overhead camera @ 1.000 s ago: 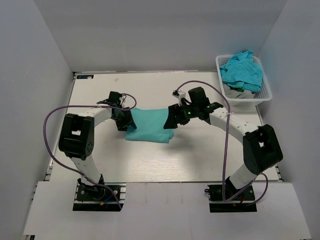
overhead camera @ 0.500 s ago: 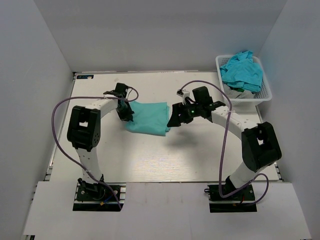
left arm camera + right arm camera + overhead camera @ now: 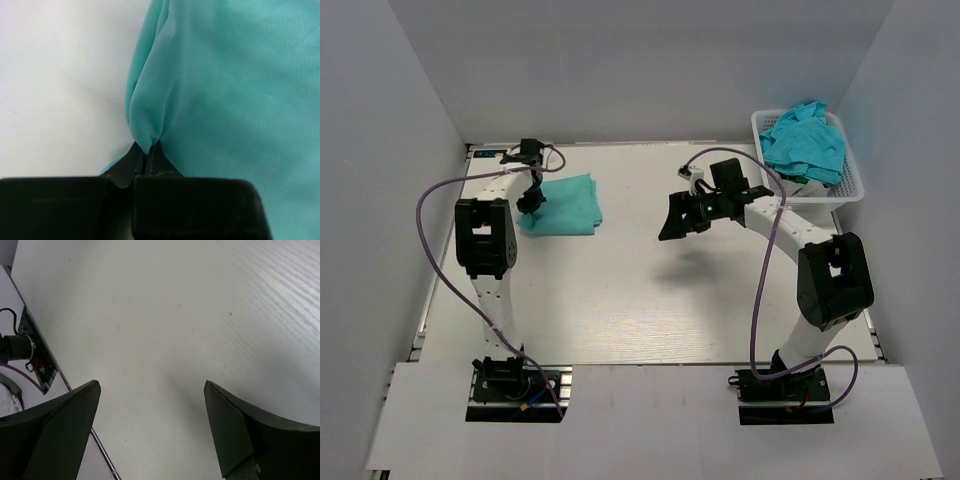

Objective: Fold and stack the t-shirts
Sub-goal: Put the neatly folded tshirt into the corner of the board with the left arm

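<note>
A folded teal t-shirt (image 3: 568,205) lies flat at the far left of the table (image 3: 620,300). My left gripper (image 3: 529,204) sits at its left edge, shut on a pinched fold of the t-shirt (image 3: 225,90); in the left wrist view the cloth bunches into the closed tips of the gripper (image 3: 148,151). My right gripper (image 3: 671,222) hovers above bare table right of centre, apart from the shirt. It is open with nothing between its fingers (image 3: 150,386). More teal t-shirts (image 3: 805,140) are heaped in the basket.
A white lattice basket (image 3: 847,192) stands at the back right corner, with a grey cloth under the teal heap. Grey walls enclose the table on three sides. Purple cables loop off both arms.
My left gripper has shut on the folded t-shirt and pulled it from the table's middle to the far left. The right gripper stayed open and drew slightly back from where the shirt was.
</note>
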Motion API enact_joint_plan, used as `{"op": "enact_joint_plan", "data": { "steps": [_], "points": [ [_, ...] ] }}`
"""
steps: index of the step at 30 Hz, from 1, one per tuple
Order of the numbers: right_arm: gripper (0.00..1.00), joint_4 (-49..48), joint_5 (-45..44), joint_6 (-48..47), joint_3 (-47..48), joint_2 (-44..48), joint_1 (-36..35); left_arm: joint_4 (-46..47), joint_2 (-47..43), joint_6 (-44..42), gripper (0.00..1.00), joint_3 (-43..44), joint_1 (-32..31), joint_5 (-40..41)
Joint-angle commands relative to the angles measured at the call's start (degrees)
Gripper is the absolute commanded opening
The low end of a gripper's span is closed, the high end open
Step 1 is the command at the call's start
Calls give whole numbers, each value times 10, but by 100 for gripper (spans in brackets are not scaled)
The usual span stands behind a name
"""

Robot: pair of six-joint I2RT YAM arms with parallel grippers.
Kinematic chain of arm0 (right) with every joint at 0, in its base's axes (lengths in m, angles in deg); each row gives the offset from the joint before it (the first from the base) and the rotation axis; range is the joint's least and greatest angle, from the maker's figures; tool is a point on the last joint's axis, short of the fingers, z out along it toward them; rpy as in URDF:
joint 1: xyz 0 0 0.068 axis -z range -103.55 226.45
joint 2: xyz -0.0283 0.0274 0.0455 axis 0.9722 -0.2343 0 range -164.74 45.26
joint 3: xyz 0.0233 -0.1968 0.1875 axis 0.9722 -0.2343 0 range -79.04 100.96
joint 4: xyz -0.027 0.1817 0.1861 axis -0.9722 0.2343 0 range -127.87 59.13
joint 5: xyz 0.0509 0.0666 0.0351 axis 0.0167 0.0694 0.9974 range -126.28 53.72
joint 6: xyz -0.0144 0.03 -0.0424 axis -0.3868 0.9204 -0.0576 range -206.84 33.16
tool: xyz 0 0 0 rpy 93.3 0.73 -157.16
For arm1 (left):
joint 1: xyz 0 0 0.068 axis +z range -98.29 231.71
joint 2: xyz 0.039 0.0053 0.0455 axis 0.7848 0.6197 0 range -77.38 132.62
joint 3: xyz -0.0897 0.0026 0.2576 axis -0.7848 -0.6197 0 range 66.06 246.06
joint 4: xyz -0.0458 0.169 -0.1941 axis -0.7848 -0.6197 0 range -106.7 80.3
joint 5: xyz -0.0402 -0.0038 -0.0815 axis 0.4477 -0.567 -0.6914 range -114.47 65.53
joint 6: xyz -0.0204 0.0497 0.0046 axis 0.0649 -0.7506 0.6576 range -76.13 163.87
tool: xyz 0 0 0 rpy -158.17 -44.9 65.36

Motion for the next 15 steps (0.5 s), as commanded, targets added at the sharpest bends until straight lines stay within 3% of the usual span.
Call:
{"op": "enact_joint_plan", "data": {
  "steps": [1,6,15],
  "points": [
    [90,24,-7,-26,47,12,4,62,-3,-118,0,29,32,31],
    [90,66,-36,-49,75,25,4,120,30,-227,0,49,63,54],
    [90,116,-94,-52,98,45,8,160,85,-271,0,121,118,78]
  ]
}}
